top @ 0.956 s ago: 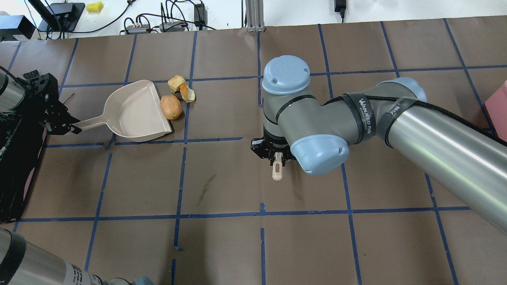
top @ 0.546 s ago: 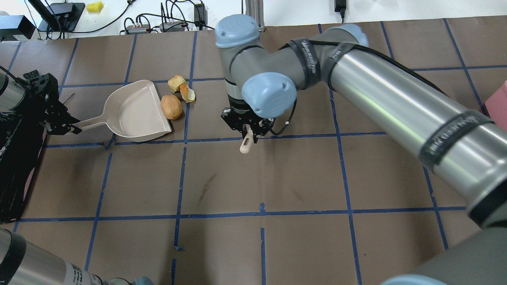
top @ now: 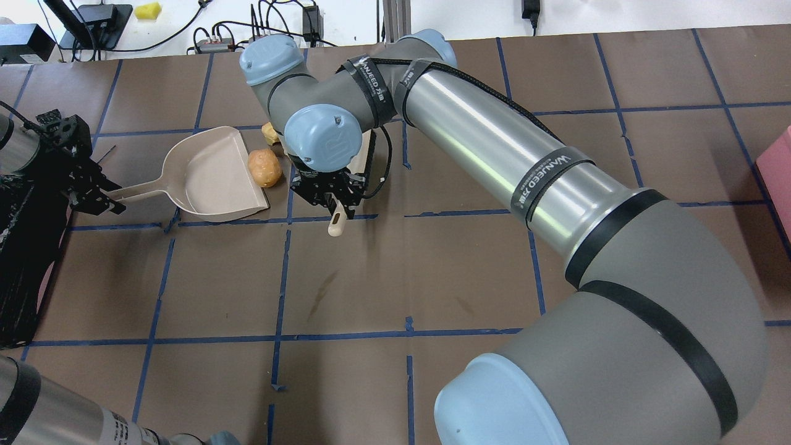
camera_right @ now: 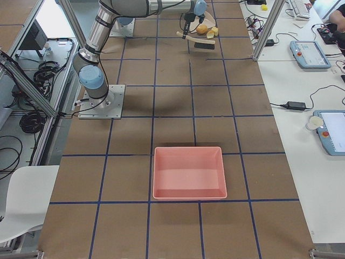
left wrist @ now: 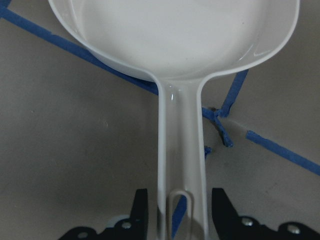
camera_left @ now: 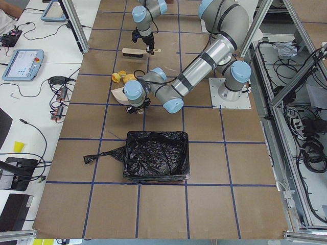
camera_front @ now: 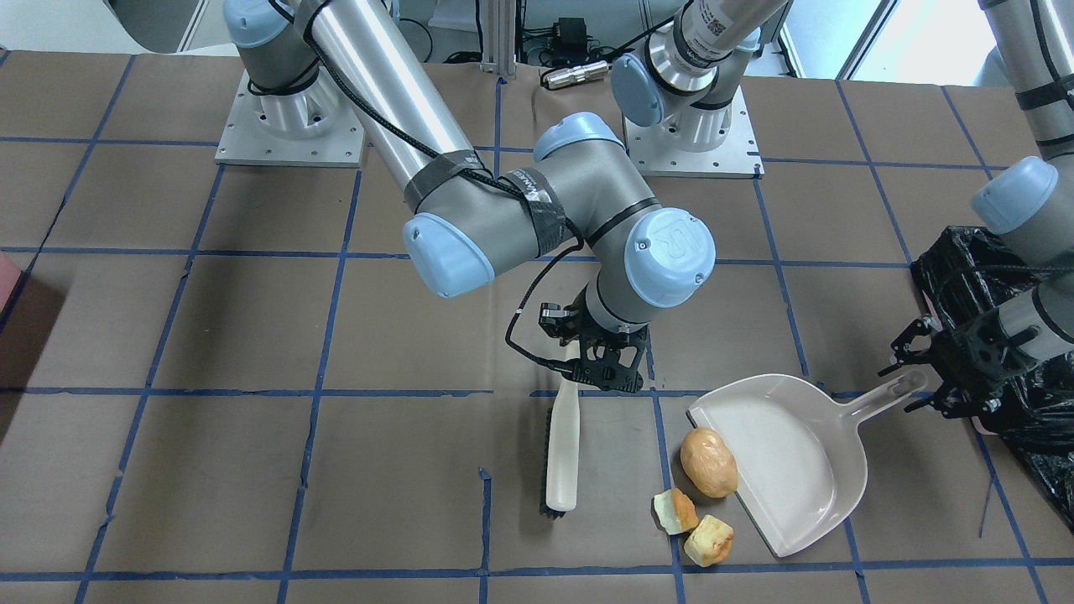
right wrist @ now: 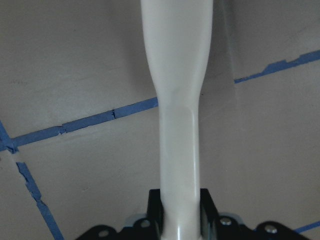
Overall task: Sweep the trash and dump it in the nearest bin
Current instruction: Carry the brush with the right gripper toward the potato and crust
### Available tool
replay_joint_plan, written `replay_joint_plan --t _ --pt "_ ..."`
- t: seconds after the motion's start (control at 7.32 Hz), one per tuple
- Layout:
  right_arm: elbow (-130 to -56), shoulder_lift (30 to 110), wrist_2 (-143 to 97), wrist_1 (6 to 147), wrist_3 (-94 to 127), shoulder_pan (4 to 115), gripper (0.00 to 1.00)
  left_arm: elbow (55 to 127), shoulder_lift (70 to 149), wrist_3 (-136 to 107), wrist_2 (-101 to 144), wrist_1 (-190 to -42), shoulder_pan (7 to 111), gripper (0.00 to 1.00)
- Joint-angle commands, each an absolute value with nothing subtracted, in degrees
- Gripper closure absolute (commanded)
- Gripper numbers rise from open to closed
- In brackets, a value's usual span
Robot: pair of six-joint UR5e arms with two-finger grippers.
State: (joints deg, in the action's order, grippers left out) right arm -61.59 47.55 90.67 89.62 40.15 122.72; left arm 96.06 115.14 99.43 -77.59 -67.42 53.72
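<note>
Right gripper [camera_front: 600,365] was clamped on the brush [camera_front: 562,445] handle; the wrist view showed both fingers snug against it. The brush head pointed away from the robot, just beside the trash but apart from it. Bristles only showed as a dark strip along one edge, and I couldn't tell whether they touched the table [camera_front: 252,470].

Left gripper [camera_front: 916,387] was open around the end of the dustpan [camera_front: 797,470] handle. In its wrist view there was a gap between the fingers and the handle.

Trash was all on the table at the dustpan's open lip:
- Potato lump [camera_front: 709,462] was against the lip edge.
- Chunk A [camera_front: 675,510] and chunk B [camera_front: 709,539] were side by side just outside the lip.
- From overhead, the right wrist hid chunk A and most of chunk B [top: 269,131].

Bin [camera_front: 956,268] sat behind the left gripper, well apart from the trash. It was cropped by the frame edge in the front view and shown whole only in the left side view [camera_left: 156,161]. Pink tub [camera_right: 188,172] was at the far right end of the table.
</note>
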Motion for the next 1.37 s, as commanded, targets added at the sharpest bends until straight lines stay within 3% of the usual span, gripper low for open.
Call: replay_joint_plan --t 0.0,0.14,0.27,0.41,1.23 --pt "-58.0 45.8 90.9 87.3 33.7 123.1 0.99 96.1 115.1 99.3 -77.5 -67.4 53.8 0.4" --pt "-57.1 45.4 90.8 87.4 30.0 123.4 1.0 96.1 115.1 99.3 -77.4 -67.4 53.8 0.47" --pt "-56.3 44.4 90.8 87.5 29.4 123.7 1.0 96.1 115.1 99.5 -77.4 -66.9 53.8 0.68" --pt "-55.3 43.3 90.8 87.5 28.5 123.8 1.0 96.2 115.1 99.5 -77.4 -66.9 53.8 0.78" --pt "-44.4 35.9 90.3 90.0 25.4 126.6 0.99 95.9 115.1 99.4 -77.6 -66.9 53.8 0.84"
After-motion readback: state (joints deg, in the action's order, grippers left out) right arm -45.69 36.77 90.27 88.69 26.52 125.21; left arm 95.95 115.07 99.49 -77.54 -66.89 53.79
